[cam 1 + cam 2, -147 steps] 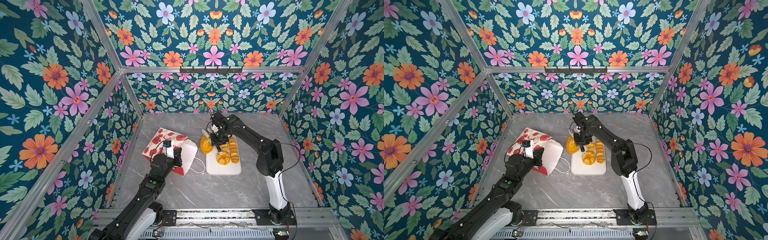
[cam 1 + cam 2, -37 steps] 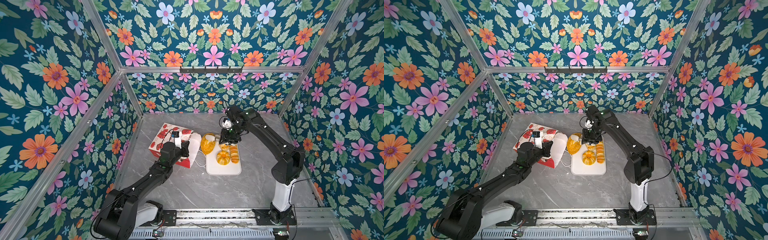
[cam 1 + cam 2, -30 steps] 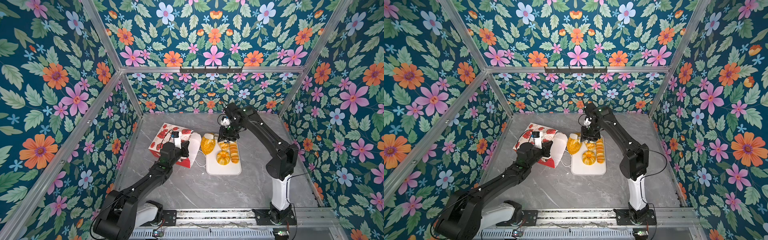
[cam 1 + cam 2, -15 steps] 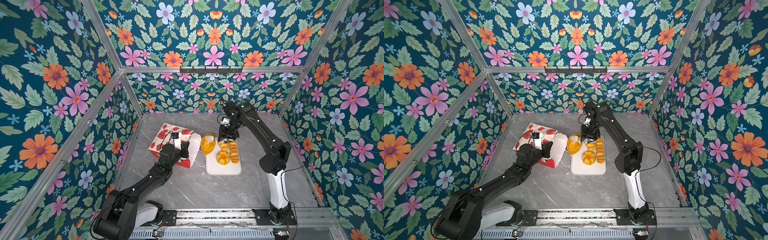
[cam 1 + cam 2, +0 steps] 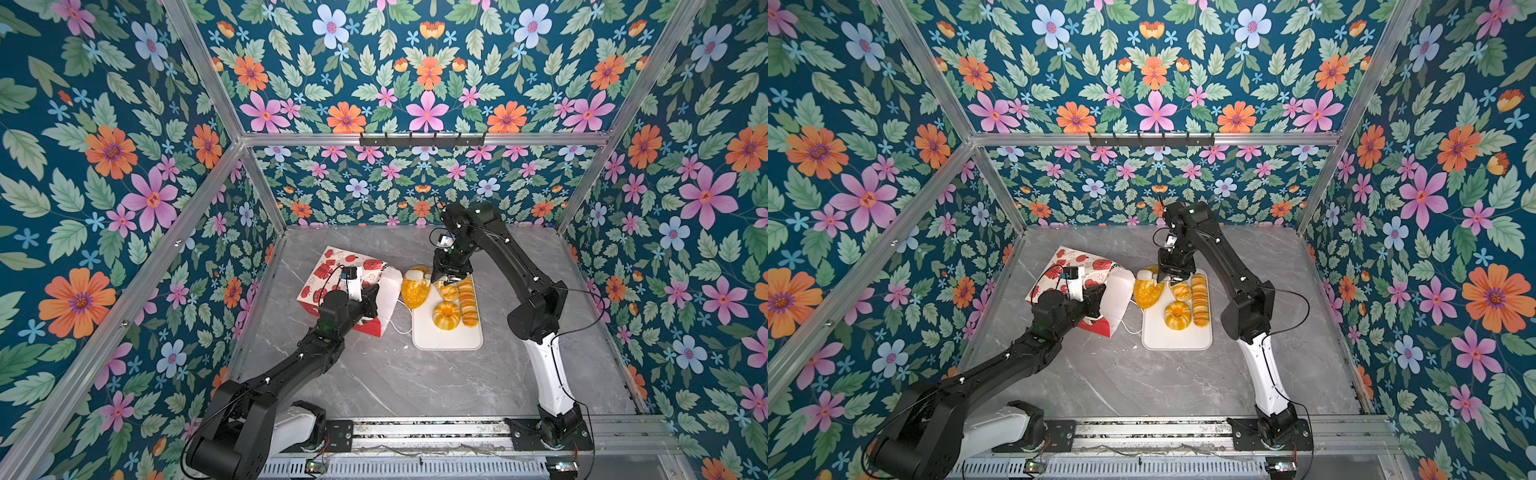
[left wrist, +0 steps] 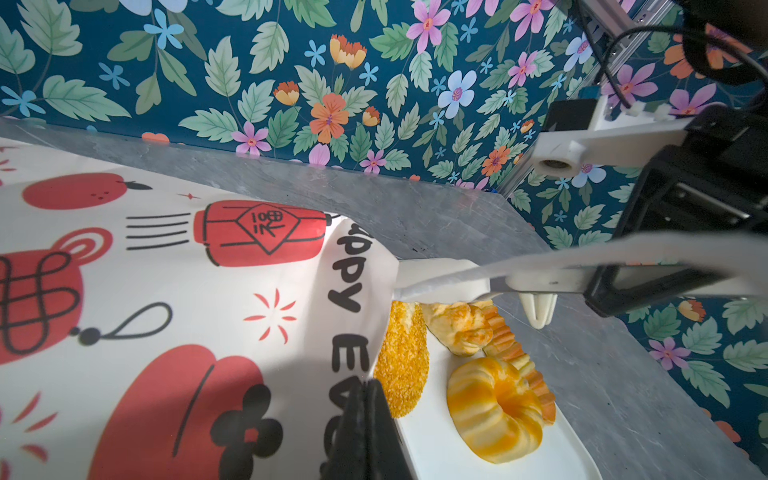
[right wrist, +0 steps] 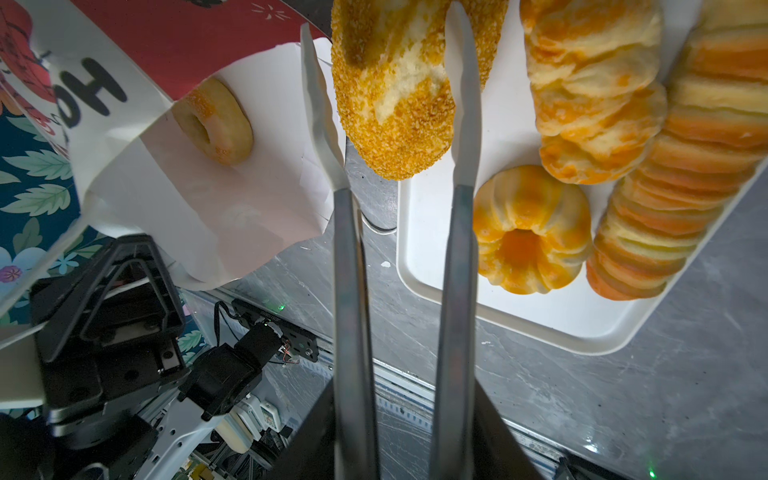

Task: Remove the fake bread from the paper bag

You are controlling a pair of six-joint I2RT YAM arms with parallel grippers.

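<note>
While the left gripper [image 6: 365,419] pinches shut on the paper bag's [image 5: 332,274] lip, the seeded bagel [image 7: 212,121] lies inside; beyond, the right gripper [image 7: 386,83] clamps the seeded loaf [image 7: 390,120] at the white tray's [image 5: 446,343] edge, beside three pastries.

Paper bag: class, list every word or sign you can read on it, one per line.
"PPY", first letters hidden by a fold, on the paper bag.
"EV", cut off behind the left pincer, same bag.
"HO", on the bag in the right wrist view.
Chinese character in the red lantern print: 福.
</note>
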